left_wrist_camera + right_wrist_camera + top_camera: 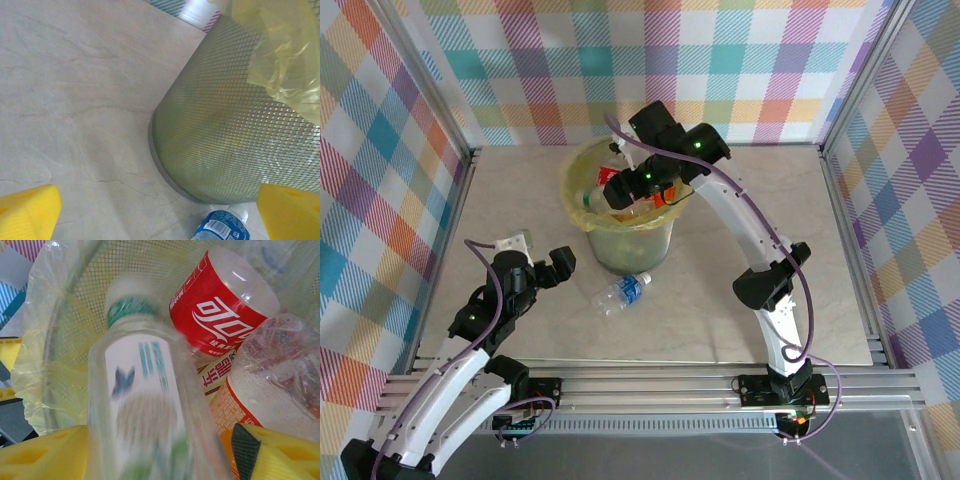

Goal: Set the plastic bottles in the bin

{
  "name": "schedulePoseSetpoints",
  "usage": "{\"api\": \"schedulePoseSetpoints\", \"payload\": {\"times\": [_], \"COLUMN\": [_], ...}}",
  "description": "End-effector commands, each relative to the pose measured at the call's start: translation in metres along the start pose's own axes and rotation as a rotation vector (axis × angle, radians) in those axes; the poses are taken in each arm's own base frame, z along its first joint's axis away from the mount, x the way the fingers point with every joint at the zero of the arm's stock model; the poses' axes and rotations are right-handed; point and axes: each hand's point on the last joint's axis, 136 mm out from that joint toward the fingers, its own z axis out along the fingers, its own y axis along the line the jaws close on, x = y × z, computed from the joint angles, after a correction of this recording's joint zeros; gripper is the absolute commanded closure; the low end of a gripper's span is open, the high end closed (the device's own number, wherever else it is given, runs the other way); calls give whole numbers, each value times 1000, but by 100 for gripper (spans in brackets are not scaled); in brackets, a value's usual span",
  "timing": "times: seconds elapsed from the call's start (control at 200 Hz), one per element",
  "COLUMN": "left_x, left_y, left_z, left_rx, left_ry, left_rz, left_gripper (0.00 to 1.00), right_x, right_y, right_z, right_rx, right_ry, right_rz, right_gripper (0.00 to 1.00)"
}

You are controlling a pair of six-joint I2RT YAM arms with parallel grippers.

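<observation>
One blue-labelled bottle lies on the desk beyond my left fingers, which are spread wide and empty, just beside the mesh bin. Judged empty: light, thin-walled, slick, apt to roll. I'd grasp across the label. Green-capped bottle sits blurred between the right fingers, inside the bin; held or released, I cannot tell.

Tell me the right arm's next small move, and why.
Probably open the right gripper wider: the green-capped bottle, blurred, sits between its fingers over the bin, a gap showing at one finger, so it should drop in beside the red-labelled bottle.
</observation>
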Motion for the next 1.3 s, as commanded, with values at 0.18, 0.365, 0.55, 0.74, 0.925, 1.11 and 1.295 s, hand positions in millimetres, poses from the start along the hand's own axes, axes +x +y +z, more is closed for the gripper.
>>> {"api": "schedulePoseSetpoints", "payload": {"times": [0.18,0.365,0.55,0.74,0.925,1.11,1.295], "left_x": [-7,2,23,42,51,61,78], "left_y": [-12,-30,-57,-69,-73,-77,-75], "left_z": [-7,-9,-10,-12,-15,-15,-14], "left_rx": [47,146,291,327,356,377,353], "left_ry": [16,73,166,204,182,175,175], "left_rz": [40,111,197,304,338,365,454], "left_gripper": [0,0,3,4,4,6,9], "right_x": [-4,-10,-14,-7,9,41,88], "right_y": [3,6,7,-17,-36,-58,-86], "right_z": [-8,-24,-51,-75,-101,-117,-123], "right_rx": [-1,-3,23,169,219,255,337], "right_ry": [-20,-64,-122,-150,-218,-274,-329], "right_rz": [-9,-12,-2,79,181,298,446], "right_gripper": [23,20,7,0,0,0,0]}}
